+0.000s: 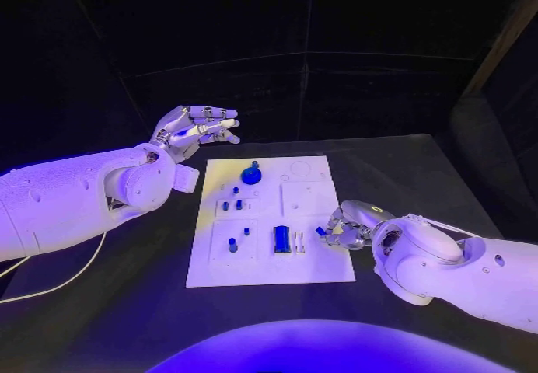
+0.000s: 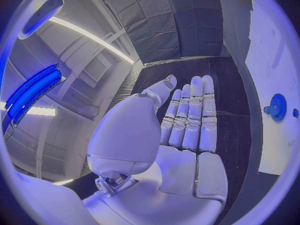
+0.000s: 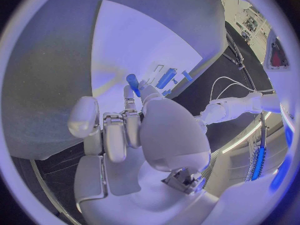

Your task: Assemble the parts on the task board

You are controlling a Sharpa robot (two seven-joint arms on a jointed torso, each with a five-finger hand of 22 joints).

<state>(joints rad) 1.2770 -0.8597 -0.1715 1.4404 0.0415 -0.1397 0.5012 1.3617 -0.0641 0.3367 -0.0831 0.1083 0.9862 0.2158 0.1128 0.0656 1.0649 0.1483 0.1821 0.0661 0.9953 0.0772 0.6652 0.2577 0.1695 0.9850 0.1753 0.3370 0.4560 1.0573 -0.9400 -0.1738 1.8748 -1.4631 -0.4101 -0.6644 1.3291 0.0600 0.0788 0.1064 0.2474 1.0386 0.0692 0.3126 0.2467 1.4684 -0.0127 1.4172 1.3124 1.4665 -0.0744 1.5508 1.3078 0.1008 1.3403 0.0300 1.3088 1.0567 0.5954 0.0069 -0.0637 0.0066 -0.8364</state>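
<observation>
Head view: white task board [image 1: 269, 268] lies mid-table, long axis running away from the robot. Blue gear [image 1: 253, 176] sits near its far left corner, blue block [image 1: 281, 238] lying flat in a near slot. No readable writing. Right hand [image 1: 345, 231] at the board's right edge pinches a small blue peg [image 3: 132, 81]. Left hand [image 1: 197, 126] hovers off the far left corner, fingers straight, holding nothing.
</observation>
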